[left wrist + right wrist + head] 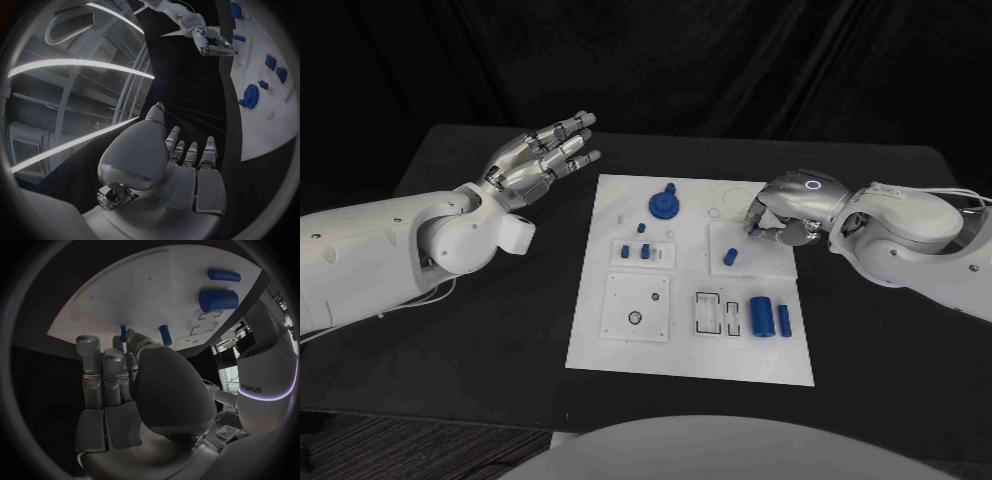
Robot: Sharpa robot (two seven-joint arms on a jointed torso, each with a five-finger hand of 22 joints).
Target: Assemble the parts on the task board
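Hands first: left silver many-fingered hand (541,154) is raised over the black worktop (488,340) near its far left corner, palm sideways, fingers spread wide and straight, holding nothing; the white forearm slopes in from the left edge. In the left wrist view the same hand (178,165) shows fingers apart, nothing in them.

Right silver many-fingered hand (783,210) hangs palm-down over the far right part of the white rectangular task board (689,355), wrist bent, fingers curled down to the plate. Fingertips (128,340) sit by a small blue peg (123,332); cannot tell if it's pinched or just touched.

Board lies mid-worktop. On it: blue round gear-like part (665,205) near its far edge, short blue pin (730,257) just beside the right hand, large blue cylinder (762,315) and slim blue rod (785,319) twd its right edge.
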